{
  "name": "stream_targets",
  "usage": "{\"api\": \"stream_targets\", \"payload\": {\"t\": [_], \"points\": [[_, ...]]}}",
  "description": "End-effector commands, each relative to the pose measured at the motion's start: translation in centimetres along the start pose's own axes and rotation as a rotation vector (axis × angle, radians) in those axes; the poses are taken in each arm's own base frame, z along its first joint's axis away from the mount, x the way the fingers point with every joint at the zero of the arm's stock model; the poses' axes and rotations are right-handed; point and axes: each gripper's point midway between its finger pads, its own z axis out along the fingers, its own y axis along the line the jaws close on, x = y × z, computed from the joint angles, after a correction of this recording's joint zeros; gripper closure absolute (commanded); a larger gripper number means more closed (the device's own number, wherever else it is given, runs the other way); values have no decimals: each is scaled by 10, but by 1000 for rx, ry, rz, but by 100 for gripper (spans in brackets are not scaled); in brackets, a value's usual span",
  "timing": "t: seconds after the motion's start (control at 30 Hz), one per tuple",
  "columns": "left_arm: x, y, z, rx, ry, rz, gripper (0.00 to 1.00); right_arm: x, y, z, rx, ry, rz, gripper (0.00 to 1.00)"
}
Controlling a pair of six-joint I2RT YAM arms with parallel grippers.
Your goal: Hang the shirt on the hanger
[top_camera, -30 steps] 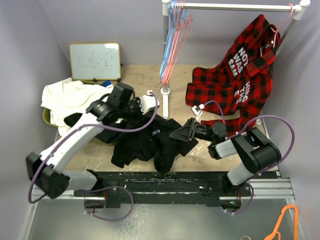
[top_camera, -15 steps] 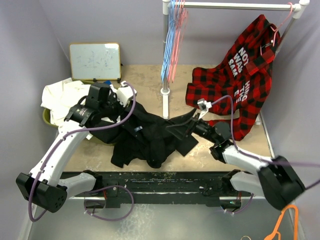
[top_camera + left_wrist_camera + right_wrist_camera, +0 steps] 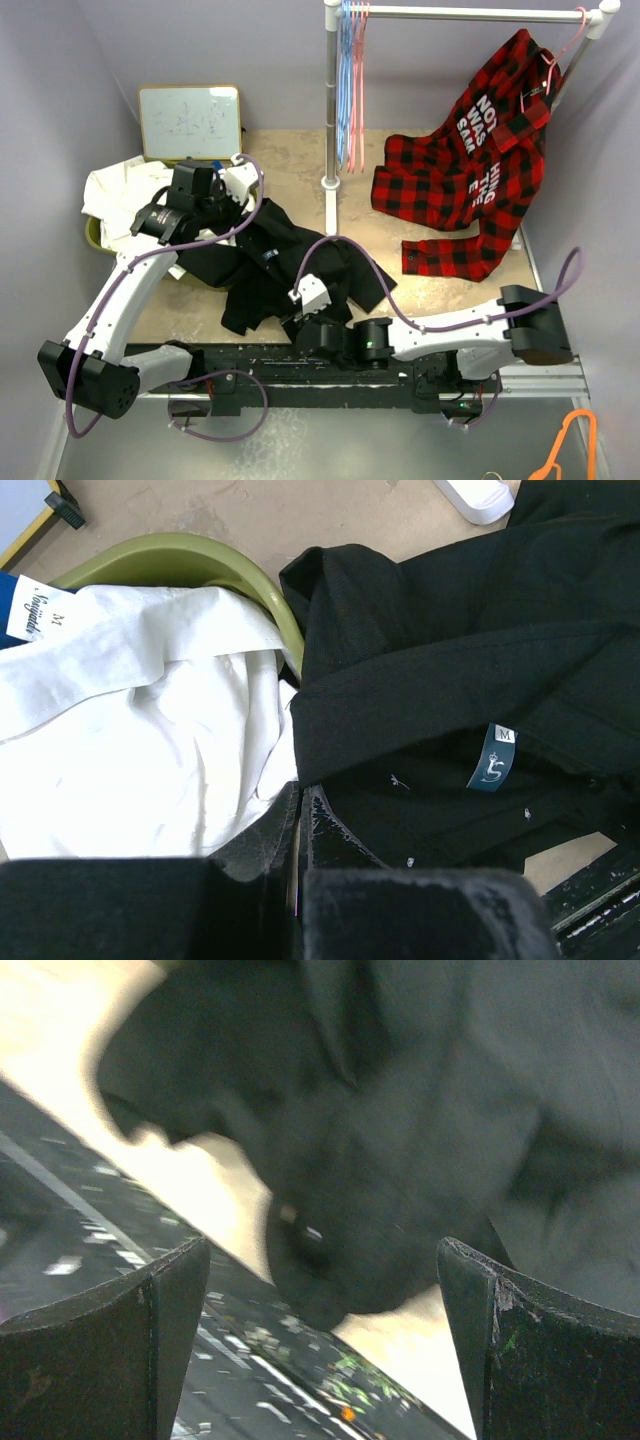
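Note:
The black shirt (image 3: 270, 265) lies crumpled on the table's middle. Its collar with a teal size label shows in the left wrist view (image 3: 480, 660). My left gripper (image 3: 190, 228) sits at the shirt's left edge beside the white garment. Its jaws (image 3: 299, 792) are pressed together on the shirt's edge. My right gripper (image 3: 300, 335) is low at the table's front edge. It is wide open (image 3: 320, 1260) and empty, over a hanging fold of the shirt (image 3: 420, 1110); this view is blurred. Thin pink hangers (image 3: 360, 90) hang on the rail among blue ones.
A white garment (image 3: 125, 195) fills a green bowl (image 3: 190, 560) at the left. A whiteboard (image 3: 190, 122) leans at the back. A red plaid shirt (image 3: 470, 170) hangs from the rack (image 3: 331, 110) at the right. An orange hanger (image 3: 570, 440) lies off the table.
My left gripper moved left and the black shirt's collar slid left with it. My right arm swung from the shirt's right side down and left to the table's front edge.

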Motion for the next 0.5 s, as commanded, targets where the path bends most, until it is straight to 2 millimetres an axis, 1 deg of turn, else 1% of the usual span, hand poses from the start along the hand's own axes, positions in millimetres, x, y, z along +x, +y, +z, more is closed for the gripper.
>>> {"api": "stream_targets", "payload": {"t": [0.0, 0.07, 0.2, 0.27, 0.47], "points": [[-19, 7, -7, -23, -68, -12, 100, 20, -61, -5, 326, -11, 81, 8], [-18, 6, -6, -18, -62, -14, 100, 22, -60, -3, 318, -21, 102, 12], [-18, 6, -6, -19, -64, -11, 100, 23, -68, -5, 346, -30, 88, 14], [-17, 7, -5, -22, -62, -10, 100, 21, -66, -4, 332, -39, 80, 16], [-15, 7, -5, -23, -58, -9, 100, 13, -45, 5, 241, -69, 88, 26]]}}
